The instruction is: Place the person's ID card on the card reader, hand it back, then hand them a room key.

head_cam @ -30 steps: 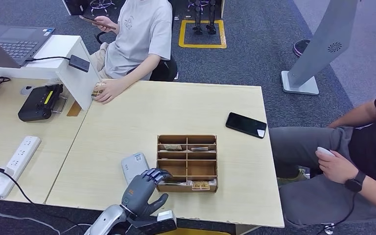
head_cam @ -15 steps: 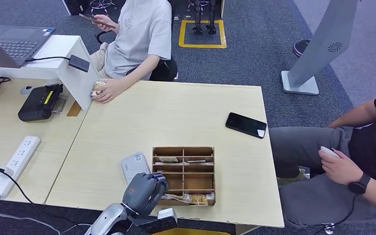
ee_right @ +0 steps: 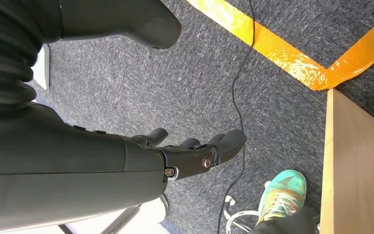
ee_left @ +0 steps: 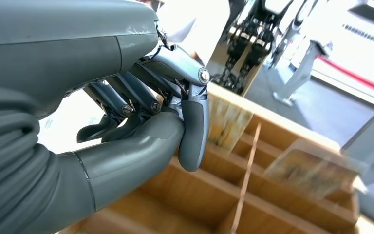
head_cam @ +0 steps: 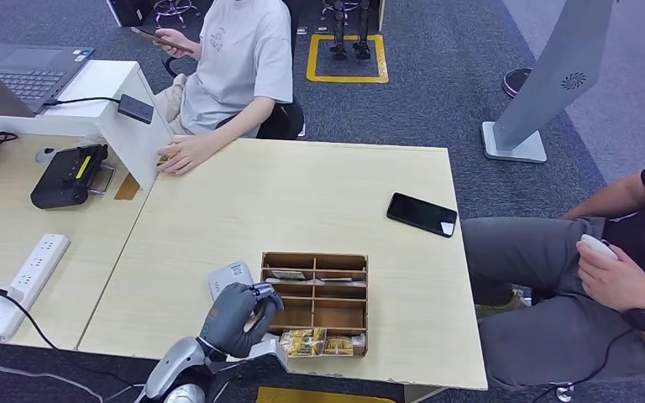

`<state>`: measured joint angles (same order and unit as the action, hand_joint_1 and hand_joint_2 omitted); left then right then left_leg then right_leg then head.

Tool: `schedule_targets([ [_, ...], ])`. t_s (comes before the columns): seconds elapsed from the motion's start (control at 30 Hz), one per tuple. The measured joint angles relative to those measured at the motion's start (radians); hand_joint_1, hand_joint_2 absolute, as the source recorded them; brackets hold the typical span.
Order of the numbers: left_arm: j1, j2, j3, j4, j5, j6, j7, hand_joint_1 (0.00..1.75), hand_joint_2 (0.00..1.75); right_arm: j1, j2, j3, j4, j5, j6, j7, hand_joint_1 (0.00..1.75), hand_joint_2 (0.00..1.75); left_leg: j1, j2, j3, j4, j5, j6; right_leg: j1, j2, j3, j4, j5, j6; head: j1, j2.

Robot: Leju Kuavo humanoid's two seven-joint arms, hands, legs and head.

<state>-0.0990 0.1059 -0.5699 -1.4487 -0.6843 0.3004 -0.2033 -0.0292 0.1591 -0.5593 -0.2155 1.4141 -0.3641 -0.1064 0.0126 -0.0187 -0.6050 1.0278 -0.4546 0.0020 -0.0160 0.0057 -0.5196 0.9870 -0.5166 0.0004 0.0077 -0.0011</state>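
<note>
the left robot hand (head_cam: 237,317) curls at the near-left corner of a wooden box (head_cam: 315,303) of compartments, its fingers (ee_left: 193,127) drawn in against the thumb; whether a card is pinched between them cannot be told. the box holds cards, among them yellowish room keys (head_cam: 319,342) in the near row, so the hand is likely there to pick one. just beside the box lies the grey card reader (head_cam: 228,282), partly behind the hand, and no id card can be made out on it. the right robot hand (ee_right: 195,153) hangs loosely spread over the carpet (ee_right: 214,78), holding nothing. on the pale wood surface (head_cam: 302,193) a black phone (head_cam: 422,214) lies well apart. a person in a pale shirt (head_cam: 235,63) sits at the far edge, another person (head_cam: 613,269) at the right.
</note>
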Motion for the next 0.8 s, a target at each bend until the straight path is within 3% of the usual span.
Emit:
schedule_targets([
  [0.3, -0.002, 0.015, 0.014, -0.065, 0.012, 0.000, -0.008, 1.75, 1.75, 0.001, 0.000, 0.007, 0.000, -0.009, -0.002, -0.004, 0.00, 1.75, 0.000, 0.000, 0.000, 0.000, 0.000, 0.000, 0.000, 0.000, 0.000, 0.000, 0.000, 0.000, 0.000, 0.000],
  [0.33, -0.002, 0.016, 0.016, -0.071, 0.017, 0.000, -0.010, 1.66, 1.75, 0.001, 0.000, 0.008, 0.000, -0.011, -0.003, -0.005, 0.00, 1.75, 0.000, 0.000, 0.000, 0.000, 0.000, 0.000, 0.000, 0.000, 0.000, 0.000, 0.000, 0.000, 0.000, 0.000],
  [0.43, -0.002, 0.021, 0.021, -0.086, 0.029, 0.001, -0.014, 0.38, 1.75, 0.001, 0.000, 0.009, 0.000, -0.014, -0.005, -0.006, 0.00, 1.75, 0.000, 0.000, 0.000, 0.000, 0.000, 0.000, 0.000, 0.000, 0.000, 0.000, 0.000, 0.000, 0.000, 0.000],
  [0.47, -0.002, 0.022, 0.022, -0.090, 0.030, 0.002, -0.017, 0.03, 1.75, 0.002, 0.000, 0.009, 0.000, -0.014, -0.005, -0.006, 0.00, 1.75, 0.000, 0.000, 0.000, 0.000, 0.000, 0.000, 0.000, 0.000, 0.000, 0.000, 0.000, 0.000, 0.000, 0.000],
  [0.8, 0.004, 0.050, 0.025, -0.154, 0.064, 0.007, -0.078, 0.00, 1.75, 0.003, 0.001, 0.018, 0.000, -0.034, -0.007, -0.010, 0.00, 1.75, 0.000, 0.000, 0.000, 0.000, 0.000, 0.000, 0.000, 0.000, 0.000, 0.000, 0.000, 0.000, 0.000, 0.000],
])
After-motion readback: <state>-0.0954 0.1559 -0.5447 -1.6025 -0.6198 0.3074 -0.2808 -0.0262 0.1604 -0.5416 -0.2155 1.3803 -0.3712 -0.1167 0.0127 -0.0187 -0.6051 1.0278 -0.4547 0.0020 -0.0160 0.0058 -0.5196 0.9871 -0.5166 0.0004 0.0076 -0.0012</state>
